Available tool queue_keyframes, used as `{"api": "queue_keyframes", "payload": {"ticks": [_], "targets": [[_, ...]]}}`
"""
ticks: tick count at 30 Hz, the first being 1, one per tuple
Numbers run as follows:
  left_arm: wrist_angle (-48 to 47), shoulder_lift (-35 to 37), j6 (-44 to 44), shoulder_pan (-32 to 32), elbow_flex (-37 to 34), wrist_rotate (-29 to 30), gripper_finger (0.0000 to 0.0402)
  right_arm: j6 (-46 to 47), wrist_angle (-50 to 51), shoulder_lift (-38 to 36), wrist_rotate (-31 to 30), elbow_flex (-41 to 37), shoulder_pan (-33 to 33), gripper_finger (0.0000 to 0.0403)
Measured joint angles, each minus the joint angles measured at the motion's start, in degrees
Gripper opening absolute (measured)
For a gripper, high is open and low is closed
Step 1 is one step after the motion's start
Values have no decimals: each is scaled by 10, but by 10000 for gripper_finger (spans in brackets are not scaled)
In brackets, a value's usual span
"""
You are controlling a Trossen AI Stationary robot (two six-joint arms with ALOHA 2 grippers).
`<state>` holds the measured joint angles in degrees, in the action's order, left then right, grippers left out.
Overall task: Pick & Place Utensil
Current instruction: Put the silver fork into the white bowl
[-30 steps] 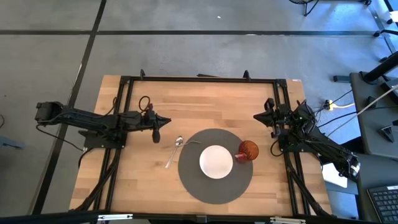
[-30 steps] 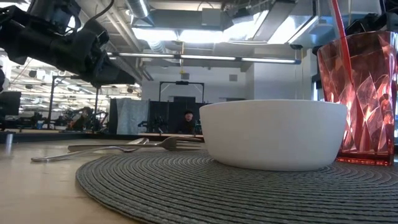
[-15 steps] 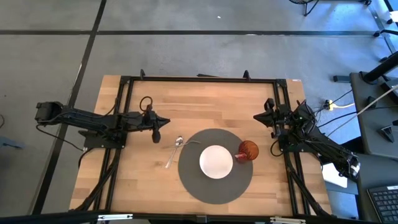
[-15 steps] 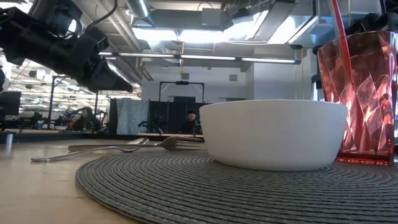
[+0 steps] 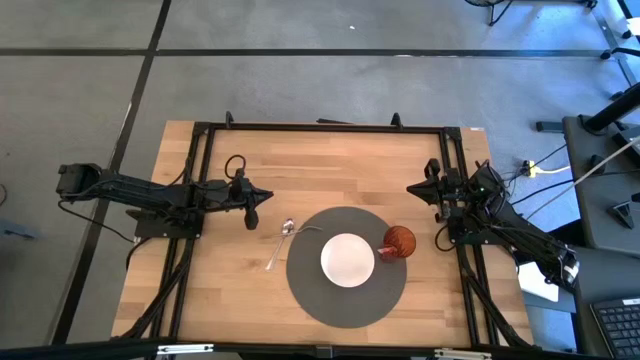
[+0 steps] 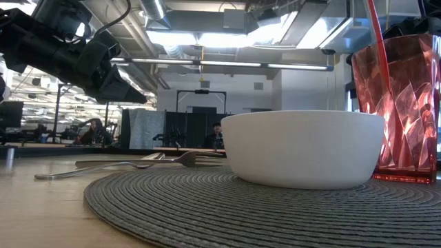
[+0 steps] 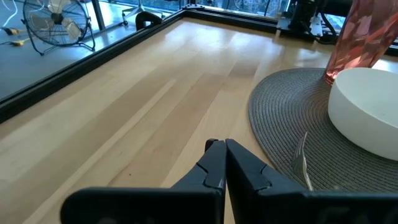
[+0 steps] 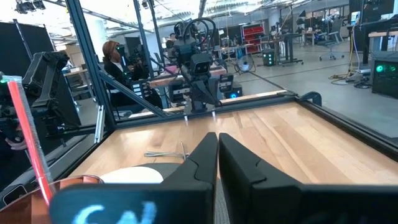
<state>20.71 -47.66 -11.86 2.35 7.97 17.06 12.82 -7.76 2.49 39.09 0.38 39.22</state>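
A metal spoon (image 5: 277, 247) and a metal fork (image 5: 300, 231) lie crossed on the wooden table, left of a round grey placemat (image 5: 305, 290). The fork's tines (image 7: 303, 163) rest on the mat's edge. Both utensils (image 6: 131, 164) show flat in the low view. My left gripper (image 5: 265, 195) is shut and hovers above the table, on the far-left side of the utensils. Seen from its wrist camera, my left gripper (image 7: 224, 149) points toward the mat. My right gripper (image 5: 412, 187) is shut and waits at the table's right side, beyond the mat.
A white bowl (image 5: 347, 259) sits at the mat's centre, and a red faceted cup (image 5: 398, 243) with a red straw stands on its right edge. A black frame (image 5: 320, 127) borders the table. Bare wood lies between the arms. A person (image 8: 115, 59) shows in the room behind.
My left gripper has sunk a little toward the table, its tip tipping lower in the low view. The utensils, bowl and cup have stayed where they were.
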Motion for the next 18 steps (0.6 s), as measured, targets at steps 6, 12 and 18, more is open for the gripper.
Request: {"api": "queue_keyframes", "payload": {"ticks": [6,12,18], "targets": [[-4,0,-4,0,0,0,4,0,0,0,0,0,0,16],[-13,0,-26,0,0,0,4,0,0,0,0,0,0,16],[-16,-1,-50,0,0,20,8,0,0,0,0,0,0,17]]}}
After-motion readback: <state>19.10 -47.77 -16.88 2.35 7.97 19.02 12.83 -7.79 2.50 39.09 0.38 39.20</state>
